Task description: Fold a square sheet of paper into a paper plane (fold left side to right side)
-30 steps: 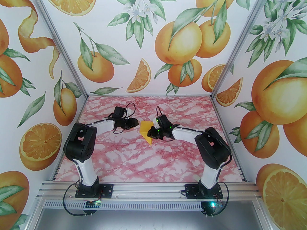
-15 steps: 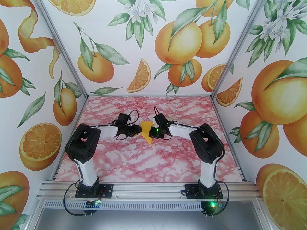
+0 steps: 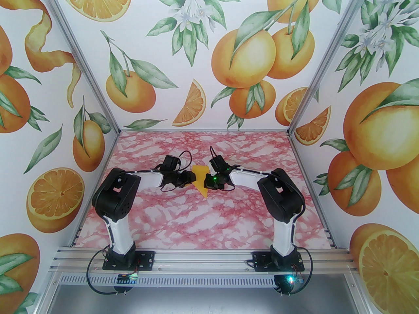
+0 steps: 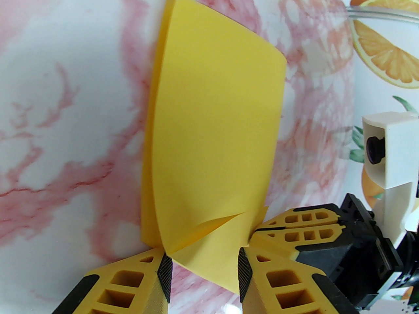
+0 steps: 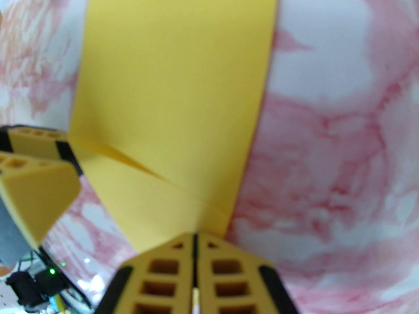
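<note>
Pink marble-patterned table [image 3: 196,221] sat inside walls printed with oranges [image 3: 59,110] in the top external view. Both arms reached inward over the table's far half. Between them lay the yellow sheet of paper [image 3: 200,174], folded. The left gripper [image 3: 192,177] was at its left edge and the right gripper [image 3: 206,179] at its right edge. From that height I could not tell how either pair of fingers stood.

On the left wrist camera, the sheet [image 4: 212,126] lay doubled on the marble, its upper layer bowed up a little. A slanted flap edge crossed its near end. The left gripper [image 4: 204,270] had its fingers spread apart, one on each side of the paper's near corner, and the left pad [image 4: 165,270] touched the fold. The right gripper [image 4: 260,230] came in from the right with its fingers pressed together at the sheet's right corner.

On the right wrist camera, somewhat blurred, the paper [image 5: 173,87] ran away from the lens. The right gripper [image 5: 195,240] was closed on its near edge. The left gripper [image 5: 73,164] stood at the left edge.
</note>
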